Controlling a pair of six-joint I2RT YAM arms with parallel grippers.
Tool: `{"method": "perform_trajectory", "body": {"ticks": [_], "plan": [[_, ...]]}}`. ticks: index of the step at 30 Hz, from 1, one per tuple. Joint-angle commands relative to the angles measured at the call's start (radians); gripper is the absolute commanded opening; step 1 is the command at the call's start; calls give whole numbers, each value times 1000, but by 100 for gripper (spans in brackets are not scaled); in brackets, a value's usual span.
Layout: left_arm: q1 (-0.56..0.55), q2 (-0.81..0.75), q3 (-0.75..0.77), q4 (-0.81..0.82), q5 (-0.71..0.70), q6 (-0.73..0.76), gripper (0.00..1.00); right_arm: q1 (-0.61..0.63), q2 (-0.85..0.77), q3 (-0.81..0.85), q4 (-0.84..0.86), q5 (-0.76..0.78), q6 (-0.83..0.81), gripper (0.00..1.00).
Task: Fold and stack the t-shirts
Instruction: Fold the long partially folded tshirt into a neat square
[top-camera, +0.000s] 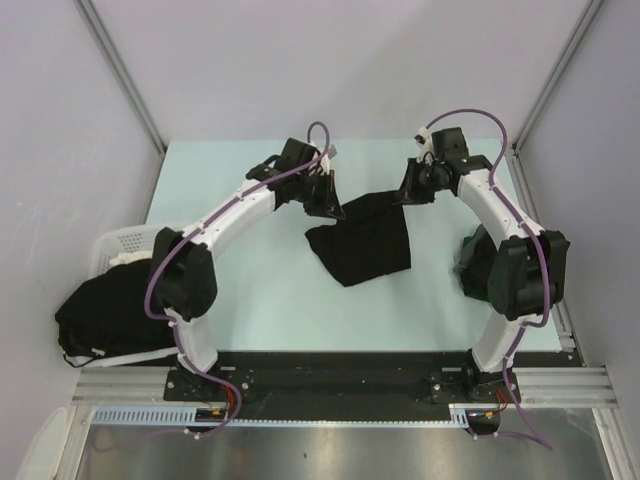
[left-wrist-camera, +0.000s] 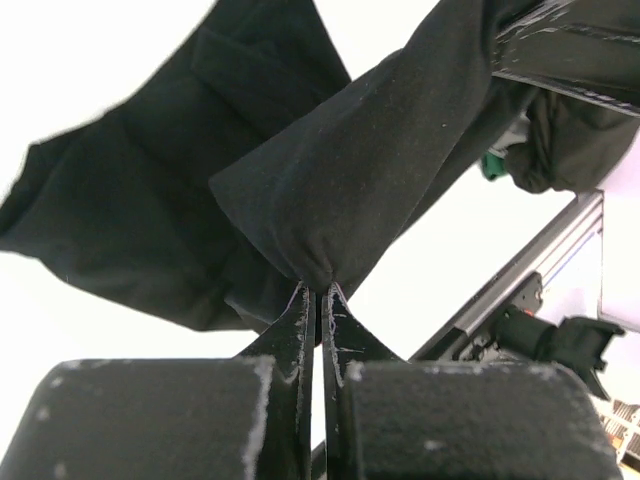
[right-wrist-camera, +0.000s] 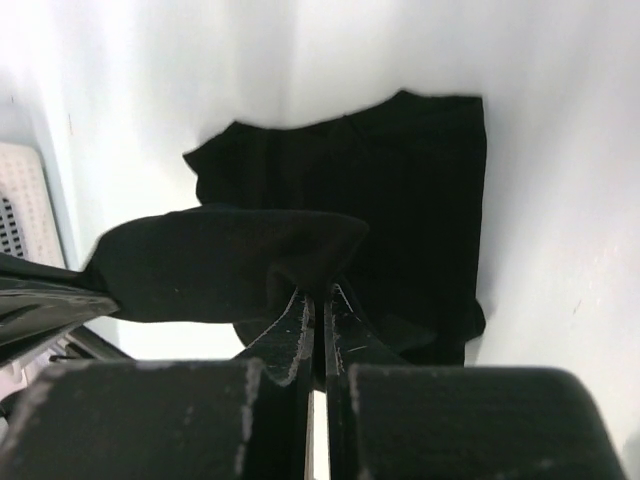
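A black t-shirt (top-camera: 362, 240) hangs between my two grippers over the middle of the pale table, its lower part lying on the surface. My left gripper (top-camera: 330, 208) is shut on the shirt's left top corner; in the left wrist view the cloth (left-wrist-camera: 350, 170) bunches at the closed tips (left-wrist-camera: 317, 290). My right gripper (top-camera: 408, 192) is shut on the right top corner; in the right wrist view the cloth (right-wrist-camera: 400, 190) spreads below the closed tips (right-wrist-camera: 320, 293). More black shirts (top-camera: 105, 310) are heaped at the left in a white basket.
The white slotted basket (top-camera: 122, 243) stands at the table's left edge. A dark bundle with a green patch (top-camera: 470, 262) lies at the right beside the right arm's base. Grey walls enclose the table on three sides.
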Motion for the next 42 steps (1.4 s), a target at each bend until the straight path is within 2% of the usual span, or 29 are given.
{"method": "perform_trajectory", "body": {"ticks": [1, 11, 15, 18, 30, 42], "plan": [[-9, -120, -47, -59, -4, 25, 0, 8, -91, -47, -38, 13, -19, 0], [-63, -267, -205, -79, -38, -1, 0, 67, -170, -81, -127, 83, -41, 0], [-69, -312, -323, -43, -105, -42, 0, 70, -154, -90, -128, 112, -49, 0], [-69, -312, -349, -40, -160, -42, 0, 70, -125, -89, -96, 108, -49, 0], [-36, -197, -300, -45, -294, -30, 0, 71, 40, -3, -32, 49, -67, 0], [6, -70, -216, -34, -319, -28, 0, 78, 253, 227, -59, 9, -79, 0]]}}
